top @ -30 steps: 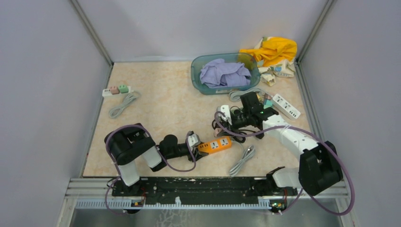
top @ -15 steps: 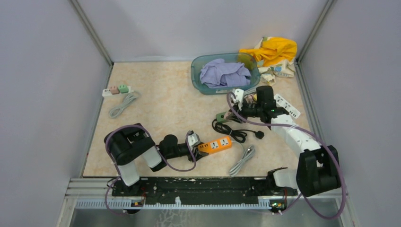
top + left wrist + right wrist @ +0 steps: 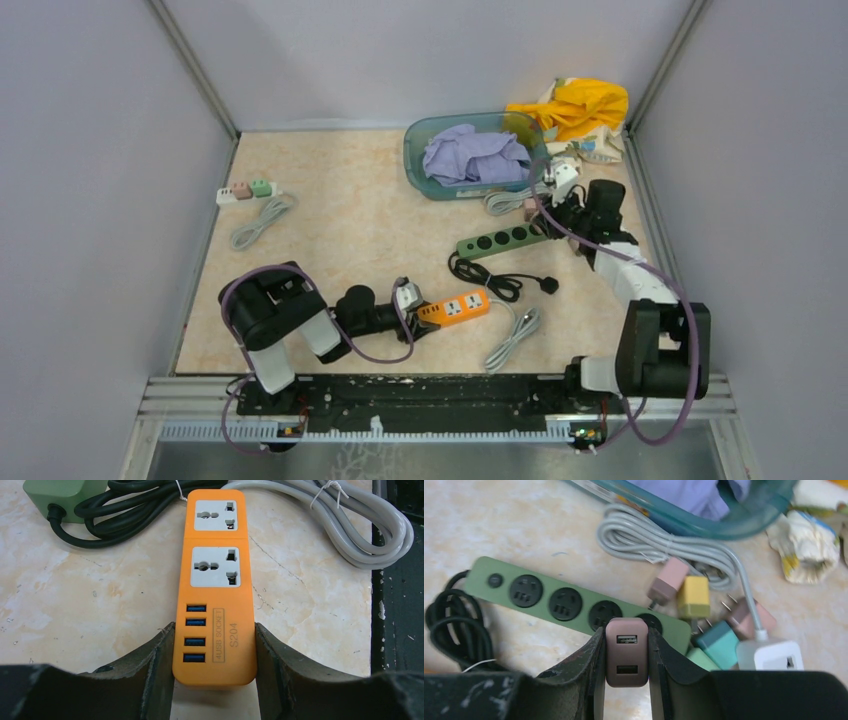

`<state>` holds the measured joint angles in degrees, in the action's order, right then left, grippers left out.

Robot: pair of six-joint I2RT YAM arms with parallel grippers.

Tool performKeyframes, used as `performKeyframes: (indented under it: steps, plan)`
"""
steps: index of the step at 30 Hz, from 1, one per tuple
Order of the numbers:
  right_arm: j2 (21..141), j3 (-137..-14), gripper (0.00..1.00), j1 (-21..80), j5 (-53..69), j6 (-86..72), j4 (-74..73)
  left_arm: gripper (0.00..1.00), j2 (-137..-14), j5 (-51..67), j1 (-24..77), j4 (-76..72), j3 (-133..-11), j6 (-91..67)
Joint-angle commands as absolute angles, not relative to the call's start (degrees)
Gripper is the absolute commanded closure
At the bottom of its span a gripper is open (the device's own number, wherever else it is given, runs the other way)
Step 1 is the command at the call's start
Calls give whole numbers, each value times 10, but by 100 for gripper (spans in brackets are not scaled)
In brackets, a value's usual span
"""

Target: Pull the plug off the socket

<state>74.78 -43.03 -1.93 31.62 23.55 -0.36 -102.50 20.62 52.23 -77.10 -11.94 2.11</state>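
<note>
Clamping the brown plug (image 3: 626, 662), the right gripper (image 3: 625, 636) holds it lengthwise, USB ports facing the wrist.

Prongs of the brown charger (image 3: 626, 652) hidden behind its body, green power strip (image 3: 52, 500) cropped at the left wrist view's top edge, teal basin (image 3: 724, 530) cut off above.

Middle of the table (image 3: 350, 220) is wide open. Far right's cramped though: basin (image 3: 412, 150), green strip (image 3: 503, 240), loose adapters (image 3: 693, 597) and coiled grey cable (image 3: 659, 542) all bunched up.
</note>
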Motion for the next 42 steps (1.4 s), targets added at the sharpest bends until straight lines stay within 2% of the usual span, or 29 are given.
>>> performKeyframes:
  steps: [1,7,11,13,15,23,32,38,42]
  plan:
    - [783,-457,97,-35,232,204,17,100,-1017,229,521,-767,-107,11]
    - [854,-515,96,-36,213,246,-89,100,-1016,230,522,-768,-107,14]
    - [877,-545,92,-36,185,266,-135,100,-1013,230,522,-766,-108,15]
    - [876,-548,87,-35,172,278,-142,100,-1012,230,522,-765,-108,16]
    - [874,-550,77,-35,162,286,-149,100,-1011,231,522,-762,-110,16]
    - [863,-557,60,-35,168,296,-166,100,-1000,233,521,-743,-117,18]
    - [846,-557,51,-36,196,291,-167,100,-985,234,521,-718,-122,21]
    - [823,-554,50,-35,212,290,-160,100,-976,235,522,-706,-123,23]
    - [789,-546,50,-35,267,305,-157,100,-969,236,521,-699,-125,24]
